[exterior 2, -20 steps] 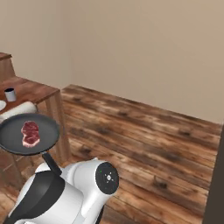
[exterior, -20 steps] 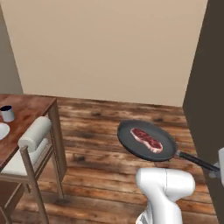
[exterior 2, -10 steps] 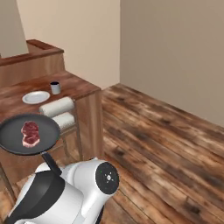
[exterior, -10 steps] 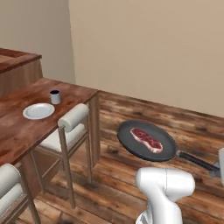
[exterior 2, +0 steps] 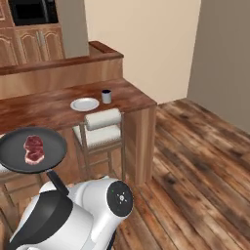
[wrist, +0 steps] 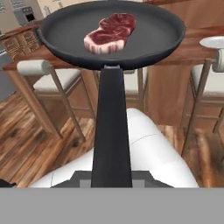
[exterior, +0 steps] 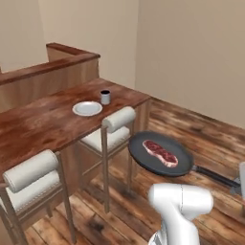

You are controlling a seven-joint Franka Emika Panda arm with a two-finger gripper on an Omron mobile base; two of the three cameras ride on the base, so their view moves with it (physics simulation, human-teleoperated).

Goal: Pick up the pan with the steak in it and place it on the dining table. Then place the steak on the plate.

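Note:
The dark pan [exterior: 142,152] hangs in the air over the wooden floor, level, with the red steak [exterior: 160,153] lying in it. My gripper [exterior: 238,183] is shut on the far end of the pan's long black handle at the right edge of the left base view. In the hand view the handle [wrist: 111,131] runs from my gripper [wrist: 111,180] up to the pan [wrist: 153,35] and the steak [wrist: 109,33]. The dining table [exterior: 38,124] stands to the left, with the white plate [exterior: 87,108] on it. From the right base view the pan [exterior 2: 52,149], steak [exterior 2: 33,148] and plate [exterior 2: 84,104] also show.
A small light grey cup [exterior: 105,97] stands beside the plate. Two padded stools [exterior: 114,128] [exterior: 29,178] are tucked along the table's near side, between the pan and the table top. A raised wooden ledge [exterior 2: 58,61] runs behind the table. Open wooden floor lies to the right.
The whole picture has shifted: the base has moved, and the dining table, plate and stools now show further right and more fully. The pan with the steak keeps its place relative to the arm.

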